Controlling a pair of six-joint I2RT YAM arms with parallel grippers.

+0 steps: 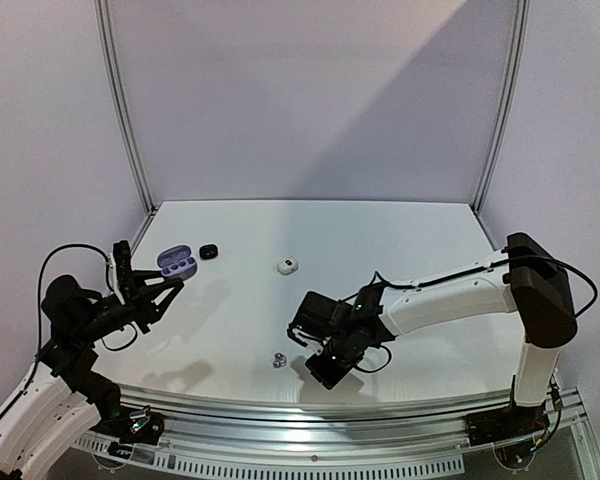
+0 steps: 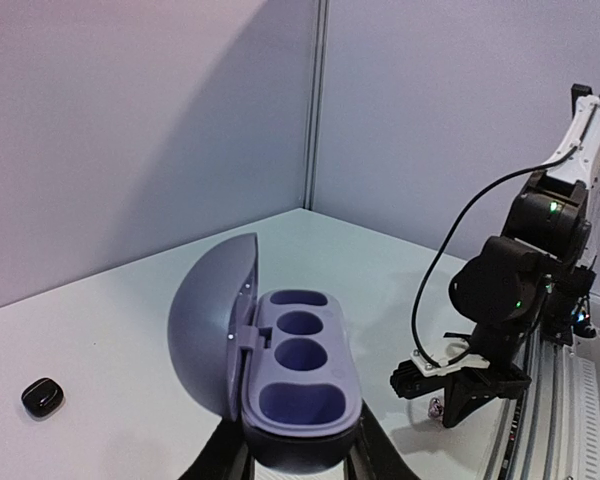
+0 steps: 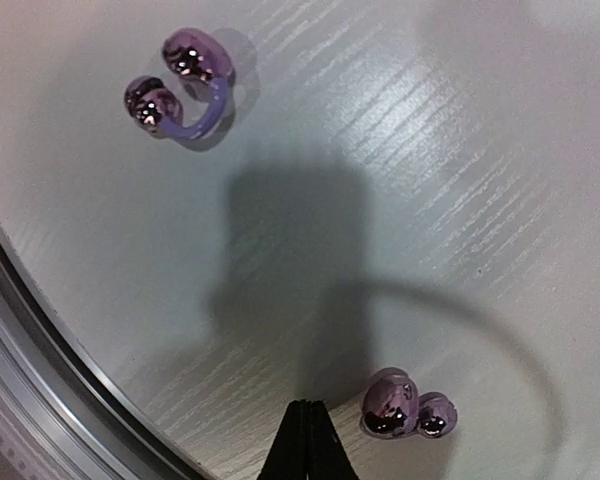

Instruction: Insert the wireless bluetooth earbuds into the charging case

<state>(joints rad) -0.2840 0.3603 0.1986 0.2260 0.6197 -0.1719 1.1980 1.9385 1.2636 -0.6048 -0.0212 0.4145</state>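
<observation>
Pickup pending: left jaws clamp the open charging case [image 2: 302, 372]; right jaws closed, empty; earbud [image 3: 390, 405] at 3 o'clock; must open

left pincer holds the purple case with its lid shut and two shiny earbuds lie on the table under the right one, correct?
No: the lid is open, not shut; the left wrist view shows it. The left pincer does hold the purple case, and two shiny earbuds lie on the table under the right pincer.
</observation>
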